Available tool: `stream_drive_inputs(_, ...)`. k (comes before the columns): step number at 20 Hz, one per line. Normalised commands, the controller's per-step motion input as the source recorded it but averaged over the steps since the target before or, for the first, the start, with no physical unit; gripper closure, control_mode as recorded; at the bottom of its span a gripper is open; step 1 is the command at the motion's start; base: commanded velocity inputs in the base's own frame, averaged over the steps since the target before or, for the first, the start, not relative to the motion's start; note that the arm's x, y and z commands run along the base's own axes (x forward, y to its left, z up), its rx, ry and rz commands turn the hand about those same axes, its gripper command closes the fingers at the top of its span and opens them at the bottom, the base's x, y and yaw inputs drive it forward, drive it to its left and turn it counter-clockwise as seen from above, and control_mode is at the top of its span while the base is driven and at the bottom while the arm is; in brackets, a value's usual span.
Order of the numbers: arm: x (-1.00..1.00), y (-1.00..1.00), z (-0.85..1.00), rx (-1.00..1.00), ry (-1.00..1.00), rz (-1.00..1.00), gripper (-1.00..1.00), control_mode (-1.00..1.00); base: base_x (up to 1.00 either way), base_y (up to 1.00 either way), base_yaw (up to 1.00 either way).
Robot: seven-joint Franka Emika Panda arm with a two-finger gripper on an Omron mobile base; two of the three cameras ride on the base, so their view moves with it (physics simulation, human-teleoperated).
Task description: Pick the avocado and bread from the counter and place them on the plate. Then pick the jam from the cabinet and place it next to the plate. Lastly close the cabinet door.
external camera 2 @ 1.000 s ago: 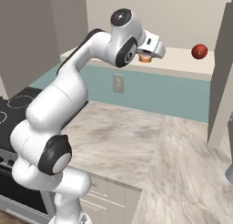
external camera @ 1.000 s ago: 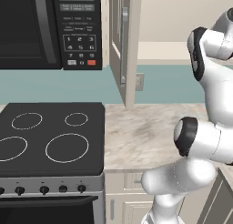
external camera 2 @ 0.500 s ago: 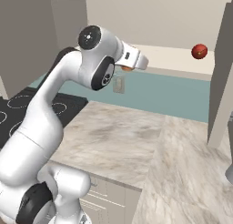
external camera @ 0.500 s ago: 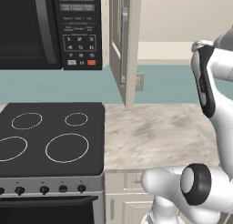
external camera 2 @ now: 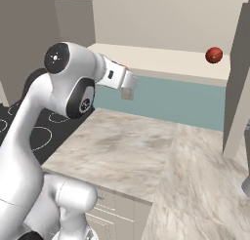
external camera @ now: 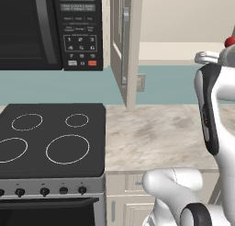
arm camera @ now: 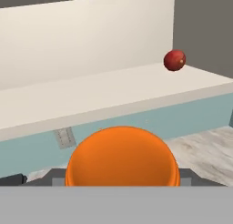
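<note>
My gripper (arm camera: 122,181) is shut on the jam (arm camera: 122,155), a jar with an orange lid, low in the hand view. In the right base view the hand (external camera 2: 121,78) hangs above the counter (external camera 2: 146,151), in front of the open cabinet's shelf (external camera 2: 161,63). A small red fruit stands on that shelf far to the right, apart from the hand. The cabinet door (external camera: 126,46) stands open, edge-on. The avocado and the plate are out of view.
A black stovetop (external camera: 50,138) lies left of the counter, with a black microwave (external camera: 46,27) above it. A wall outlet (external camera: 141,81) sits on the teal backsplash. A tall grey panel (external camera 2: 239,88) rises at the counter's right end.
The arm has swung: my hand, still holding the jam, moved left and lower, away from the red fruit. The red fruit and the cabinet door have not moved.
</note>
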Motion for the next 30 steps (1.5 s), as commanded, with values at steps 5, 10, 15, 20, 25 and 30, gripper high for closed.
stream_drive_inputs(5,-0.48,0.27,0.00,0.00,0.00,-0.03,1.00,-1.00,0.00,0.00,0.00)
stream_drive_inputs(10,-0.17,0.31,0.00,0.00,0.04,0.00,1.00,-1.00,0.00,0.00,0.00)
stream_drive_inputs(15,-0.05,0.26,0.00,0.00,0.07,0.00,1.00,-1.00,0.00,0.00,0.00)
stream_drive_inputs(20,-0.05,0.14,0.00,0.00,0.07,0.00,1.00,-1.00,0.00,0.00,0.00)
stream_drive_inputs(25,-0.01,0.08,0.00,0.00,0.06,0.00,1.00,-1.00,0.00,0.00,0.00)
stream_drive_inputs(30,-0.04,0.01,-0.10,0.00,0.02,0.00,1.00,-1.00,0.00,0.00,0.00)
